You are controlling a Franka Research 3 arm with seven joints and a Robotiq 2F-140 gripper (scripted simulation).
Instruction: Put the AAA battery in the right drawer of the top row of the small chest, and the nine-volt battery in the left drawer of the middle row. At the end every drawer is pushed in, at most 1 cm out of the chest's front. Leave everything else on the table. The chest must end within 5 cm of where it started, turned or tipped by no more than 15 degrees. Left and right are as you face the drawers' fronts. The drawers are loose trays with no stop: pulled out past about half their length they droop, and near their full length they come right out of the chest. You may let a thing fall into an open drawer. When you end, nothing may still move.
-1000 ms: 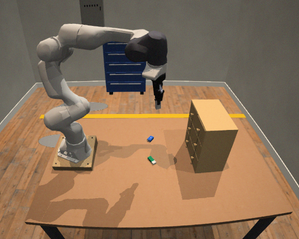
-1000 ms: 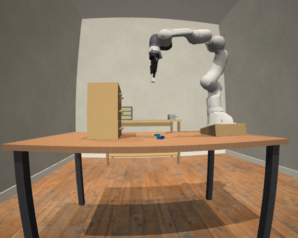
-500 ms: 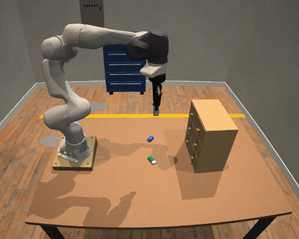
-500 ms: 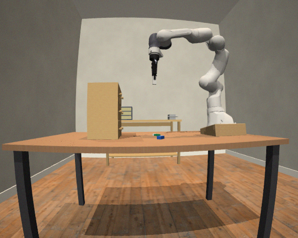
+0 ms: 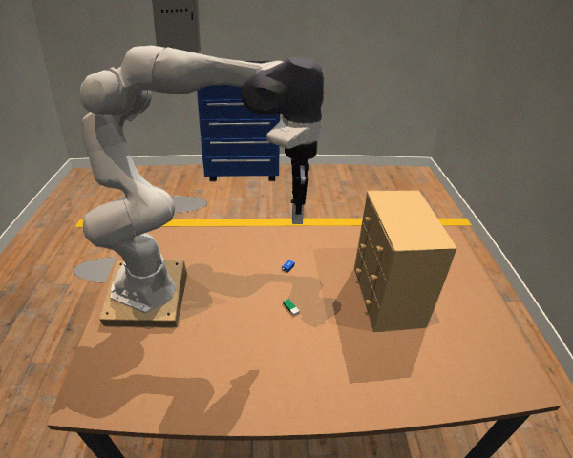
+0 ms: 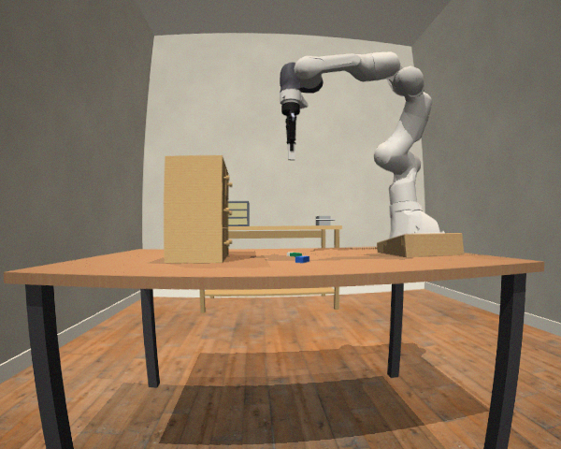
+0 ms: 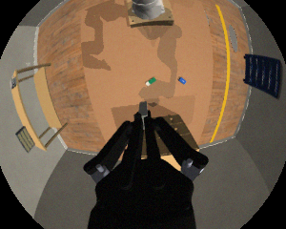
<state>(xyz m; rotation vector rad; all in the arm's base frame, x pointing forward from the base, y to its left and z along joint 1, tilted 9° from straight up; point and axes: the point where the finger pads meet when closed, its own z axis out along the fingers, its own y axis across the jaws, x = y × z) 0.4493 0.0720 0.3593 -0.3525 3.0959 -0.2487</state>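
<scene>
The small wooden chest [image 5: 414,290] [image 6: 194,208] [image 7: 182,127] stands upright on the table, its knobbed front facing the robot base. Its drawers look pushed in; their insides are hidden. A small blue block [image 5: 287,266] [image 6: 302,259] [image 7: 182,80], boxy like a nine-volt battery, lies on the table before the chest. A green piece with a white end [image 5: 290,306] [image 6: 295,253] [image 7: 152,81] lies near it, seemingly flat like an eraser. I cannot make out an AAA battery in any view. My gripper [image 5: 297,217] [image 6: 291,153] [image 7: 143,107] is shut and empty, pointing down high above the table, before the chest.
The robot base block [image 5: 106,315] [image 6: 433,244] [image 7: 151,22] stands on the table opposite the chest. A blue tool cabinet [image 5: 240,133] [image 7: 263,75] stands on the floor beyond the table. A wooden bench [image 6: 276,233] is on the other side.
</scene>
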